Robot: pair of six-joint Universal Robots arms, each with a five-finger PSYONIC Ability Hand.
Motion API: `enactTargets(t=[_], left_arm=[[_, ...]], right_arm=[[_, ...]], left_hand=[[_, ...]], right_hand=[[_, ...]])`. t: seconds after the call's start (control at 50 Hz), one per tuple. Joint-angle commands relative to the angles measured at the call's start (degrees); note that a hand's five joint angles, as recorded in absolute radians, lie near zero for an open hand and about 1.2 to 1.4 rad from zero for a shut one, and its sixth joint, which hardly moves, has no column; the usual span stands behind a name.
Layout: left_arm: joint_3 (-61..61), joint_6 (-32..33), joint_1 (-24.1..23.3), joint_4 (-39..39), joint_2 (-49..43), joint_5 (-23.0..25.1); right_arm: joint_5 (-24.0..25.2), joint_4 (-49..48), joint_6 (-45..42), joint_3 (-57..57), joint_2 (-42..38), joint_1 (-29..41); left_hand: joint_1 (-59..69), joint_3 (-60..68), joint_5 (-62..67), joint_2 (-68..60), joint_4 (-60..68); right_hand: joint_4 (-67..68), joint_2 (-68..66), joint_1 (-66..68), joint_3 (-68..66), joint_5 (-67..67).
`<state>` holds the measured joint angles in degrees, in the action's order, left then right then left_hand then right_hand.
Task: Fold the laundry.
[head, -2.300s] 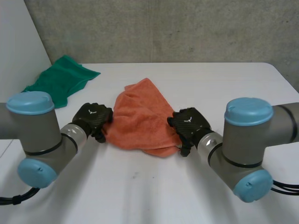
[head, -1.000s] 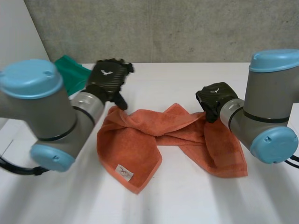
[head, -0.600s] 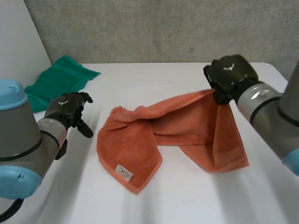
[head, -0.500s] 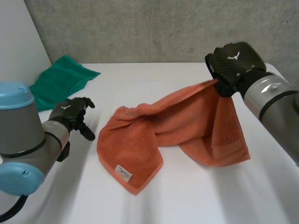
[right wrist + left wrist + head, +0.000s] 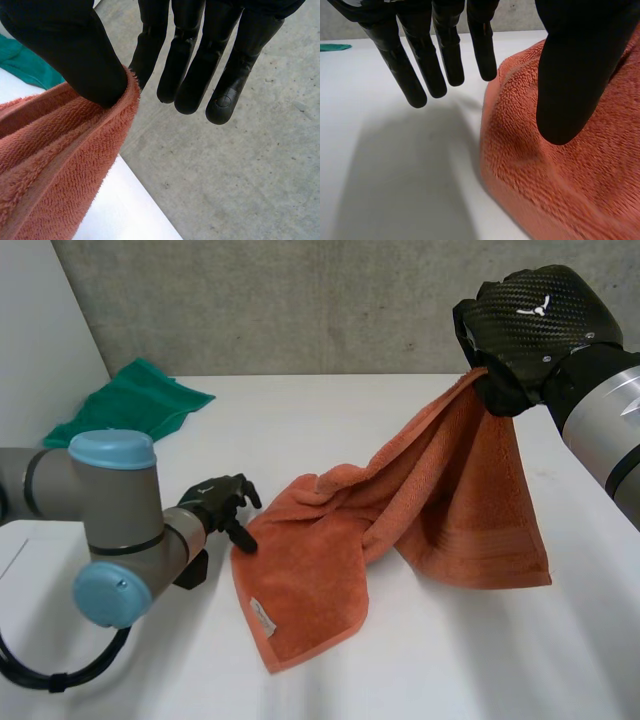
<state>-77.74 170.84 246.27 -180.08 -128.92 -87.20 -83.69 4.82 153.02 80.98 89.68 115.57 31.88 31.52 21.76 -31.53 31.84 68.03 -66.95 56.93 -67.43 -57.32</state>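
- The orange towel (image 5: 440,500) hung from one raised corner at the right side, and its lower part trailed down onto the white tabletop (image 5: 330,410), where it lay rumpled toward the left arm.
- A small pale label (image 5: 258,612) showed on the part lying flat, near the towel's near edge.
- The right hand (image 5: 525,325) was held high above the tabletop and had the towel's raised corner pinched. In the right wrist view its thumb (image 5: 65,45) pressed on the towel's hem, while the fingers (image 5: 235,75) reached out straight past it.
- The left hand (image 5: 215,502) was low at the towel's left edge and held nothing. Its fingers (image 5: 402,65) were spread and straight over bare tabletop, and its thumb (image 5: 575,75) was over the towel's edge. Whether the thumb touched the cloth could not be told.
- A green cloth (image 5: 130,410) lay crumpled at the far left corner of the tabletop, well apart from the towel.
- A grey concrete wall (image 5: 300,300) stood behind the tabletop.
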Motion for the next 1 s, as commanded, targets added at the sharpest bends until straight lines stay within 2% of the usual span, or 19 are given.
enactTargets(t=[0.02, 0.08, 0.14, 0.18, 0.2, 0.24, 0.36, 0.46, 0.48, 0.54, 0.62, 0.7, 0.82, 1.0], left_arm=[[6.19, 0.55, -1.76, -0.18, -4.59, -0.08], [7.86, 1.51, -2.81, -0.44, -6.08, 0.01], [9.0, 3.18, -3.08, -0.8, -7.22, 0.19], [9.53, 4.06, -3.25, -1.32, -7.66, 0.1], [10.14, 5.02, -3.52, -1.93, -8.1, 0.1], [11.02, 5.9, -3.78, -2.64, -8.37, 0.01], [18.75, 8.02, -3.34, -4.92, -6.88, -3.59], [25.26, 8.19, -2.64, -8.87, -2.23, -6.23], [27.0, 8.19, -2.38, -11.58, -0.39, -6.4], [28.51, 8.11, -1.85, -15.46, 2.08, -6.84], [29.22, 8.11, -0.88, -22.41, 6.3, -8.51], [27.47, 8.19, -0.62, -26.28, 10.17, -10.8], [15.52, 8.28, -0.79, -27.6, 15.27, -10.63], [-10.46, 10.12, -0.97, -26.81, 21.24, -10.36]], right_arm=[[0.63, 0.36, 0.08, 0.94, -0.3, -0.7], [0.63, 0.36, 0.0, 1.03, -0.47, -0.78], [0.63, 0.36, 0.0, 0.94, -0.74, -0.87], [0.63, 0.36, -0.09, 0.85, -1.09, -0.87], [0.72, 0.36, -0.26, 0.85, -1.35, -0.87], [0.81, 0.36, -0.79, 0.42, -2.92, -0.78], [0.63, -0.25, -2.03, -5.02, -9.69, -0.78], [-1.38, -0.25, -1.76, -20.02, -20.39, -1.22], [-1.74, -0.34, -1.41, -22.59, -21.73, -1.4], [-4.8, -0.78, -0.01, -33.98, -26.99, -1.66], [-7.89, -4.02, 1.66, -46.74, -31.75, -1.84], [-8.16, -6.31, 2.19, -51.61, -32.47, -1.49], [-7.46, -5.88, 3.78, -47.15, -30.54, -1.31], [1.77, -0.09, 3.25, -21.14, -22.45, -1.66]], left_hand=[[5.42, 5.78, 5.53, -5.77, 5.46], [5.92, 6.28, 6.04, -6.27, 5.96], [14.81, 15.17, 14.93, -15.16, 14.85], [26.71, 27.07, 26.83, -27.06, 26.75], [40.77, 41.13, 40.88, -41.12, 40.81], [48.1, 48.46, 48.21, -48.45, 48.14], [48.12, 48.48, 48.24, -48.47, 48.16], [48.12, 48.48, 48.24, -48.47, 48.16], [48.12, 48.48, 48.24, -48.47, 48.16], [48.12, 48.48, 48.24, -48.47, 48.16], [48.12, 48.48, 48.24, -48.47, 48.16], [48.12, 48.48, 48.24, -48.47, 48.16], [48.12, 48.48, 48.24, -48.47, 48.16], [48.12, 48.48, 48.24, -48.47, 48.16]], right_hand=[[11.97, -13.05, 23.07, -12.57, -12.68], [11.97, -13.05, 23.07, -12.57, -12.68], [11.97, -13.05, 23.07, -12.57, -12.68], [11.97, -13.05, 23.07, -12.57, -12.68], [11.97, -13.05, 23.07, -12.57, -12.68], [11.97, -13.05, 23.07, -12.57, -12.68], [11.97, -13.05, 23.07, -12.57, -12.68], [11.97, -13.05, 23.07, -12.57, -12.68], [11.97, -13.05, 23.07, -12.57, -12.68], [11.97, -13.05, 23.07, -12.57, -12.68], [11.97, -13.05, 23.07, -12.57, -12.68], [11.97, -13.05, 23.07, -12.57, -12.68], [11.97, -13.05, 23.07, -12.57, -12.68], [11.97, -13.05, 23.07, -12.57, -12.68]])
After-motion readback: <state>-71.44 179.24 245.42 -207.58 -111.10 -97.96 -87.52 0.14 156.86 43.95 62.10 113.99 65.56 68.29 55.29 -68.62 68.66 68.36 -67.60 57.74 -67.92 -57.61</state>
